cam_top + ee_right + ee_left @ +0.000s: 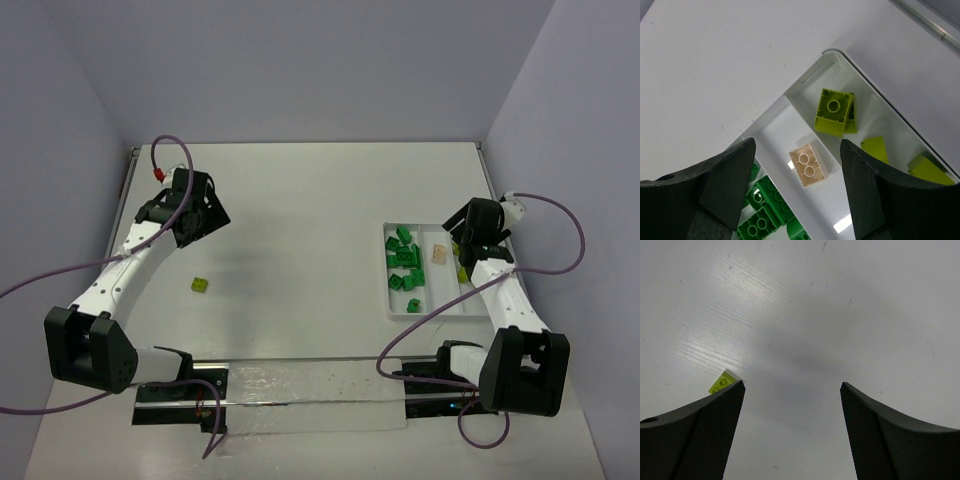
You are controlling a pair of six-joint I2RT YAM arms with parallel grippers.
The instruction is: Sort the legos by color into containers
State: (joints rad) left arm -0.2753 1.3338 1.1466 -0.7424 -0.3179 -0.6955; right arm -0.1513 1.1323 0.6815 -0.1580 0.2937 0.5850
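Desk ed: Yellow-green lego [201, 284] alone on desk; rest look sorted in tray [441, 283] compartments. Hands?
Photog: Both spread, empty: left hand [792, 384] over desk nr that lego, right hand [797, 142] over tray. One pick left, prob.

Middle of the bench [320, 190] is wide open for me, just a lone yellow-green brick [201, 285] lying out there, near the left gripper [792, 385] and its spread jaws. Right side's tighter: the tray [386, 270] has thin dividers [807, 120] and dark green bricks [405, 265] crowding one compartment, and the right gripper [797, 142] hangs over its far end.
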